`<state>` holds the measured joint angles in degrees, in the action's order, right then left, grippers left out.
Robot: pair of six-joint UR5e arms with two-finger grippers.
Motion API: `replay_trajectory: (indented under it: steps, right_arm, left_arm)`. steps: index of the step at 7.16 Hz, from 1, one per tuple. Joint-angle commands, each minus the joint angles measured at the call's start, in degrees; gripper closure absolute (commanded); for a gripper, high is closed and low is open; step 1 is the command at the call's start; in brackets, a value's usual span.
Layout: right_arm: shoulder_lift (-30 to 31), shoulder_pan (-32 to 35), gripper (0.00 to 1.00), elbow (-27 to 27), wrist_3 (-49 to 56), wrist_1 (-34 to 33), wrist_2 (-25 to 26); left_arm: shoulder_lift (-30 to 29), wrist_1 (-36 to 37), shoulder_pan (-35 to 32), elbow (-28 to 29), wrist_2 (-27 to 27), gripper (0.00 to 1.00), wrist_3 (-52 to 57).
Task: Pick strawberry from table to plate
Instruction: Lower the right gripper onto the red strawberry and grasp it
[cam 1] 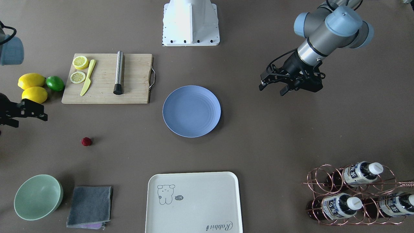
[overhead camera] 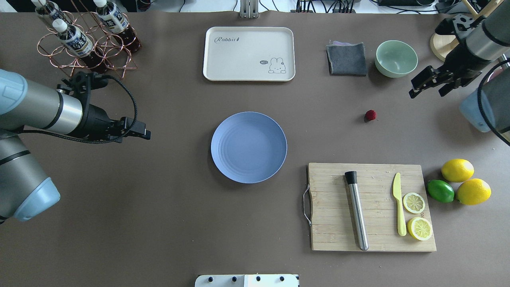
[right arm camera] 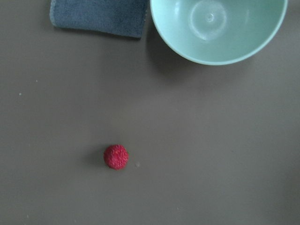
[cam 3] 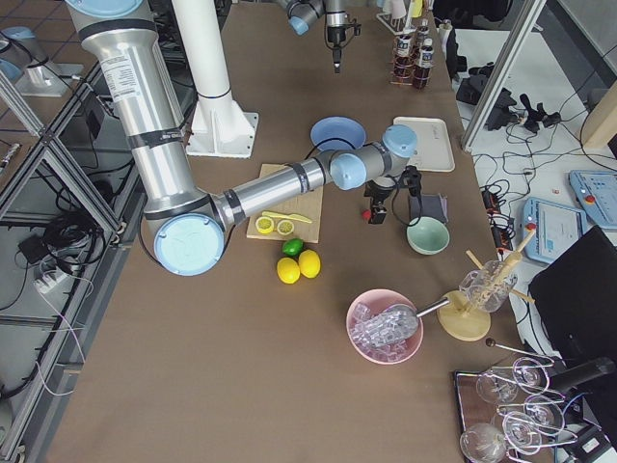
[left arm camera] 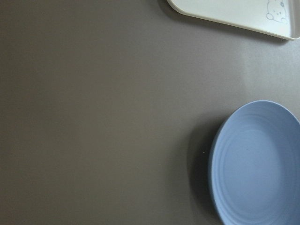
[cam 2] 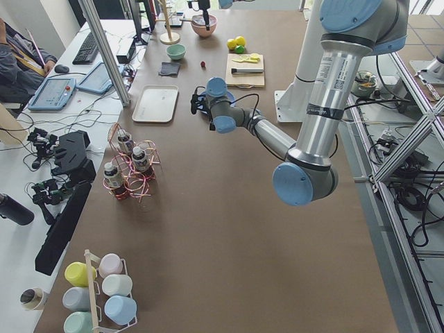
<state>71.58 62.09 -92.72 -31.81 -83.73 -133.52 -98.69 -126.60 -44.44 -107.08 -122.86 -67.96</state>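
The strawberry (cam 1: 86,141) (overhead camera: 370,115) (right arm camera: 116,156), small, dark red and bumpy, lies alone on the brown table (cam 1: 268,145). The periwinkle-blue plate (cam 1: 191,111) (overhead camera: 248,147) (left arm camera: 262,164) sits mid-table with nothing on it. My right gripper (cam 1: 30,120) (overhead camera: 426,95) hovers open and holds nothing. It is above the table between the mint-green bowl and the lemons, a little outward of the strawberry. My left gripper (cam 1: 271,90) (overhead camera: 143,134) hangs open and holds nothing on the other side of the plate, well apart from it.
A wooden cutting board (overhead camera: 372,207) carries a steel rod, a yellow knife and lemon slices. Two lemons (overhead camera: 457,170) and a lime (overhead camera: 440,191) lie beside it. Across the far side are a mint-green bowl (overhead camera: 396,58), a grey cloth (overhead camera: 346,59), a cream tray (overhead camera: 248,53) and a copper bottle rack (overhead camera: 81,40).
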Motion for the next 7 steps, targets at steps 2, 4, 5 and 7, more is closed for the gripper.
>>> replay_trajectory:
  steps: [2, 4, 5, 7]
  right_arm:
    - [-6.2, -9.6, 0.02, 13.1, -14.0, 17.3, 8.5]
    - [-5.6, -10.6, 0.06, 13.0, -13.5, 17.4, 9.9]
    - [-5.4, -10.8, 0.09, 13.3, -13.1, 17.3, 9.9]
    - [-5.2, -12.0, 0.18, 13.3, -13.1, 17.3, 10.4]
  left_arm:
    - [3.9, -0.1, -0.2, -2.3, -0.3, 0.03, 0.6]
    - [3.8, -0.1, -0.2, -2.5, -0.2, 0.03, 0.5]
    - [3.9, -0.1, -0.2, -2.2, -0.2, 0.03, 0.5]
    - [3.8, -0.1, -0.1, -2.0, 0.0, 0.03, 0.5]
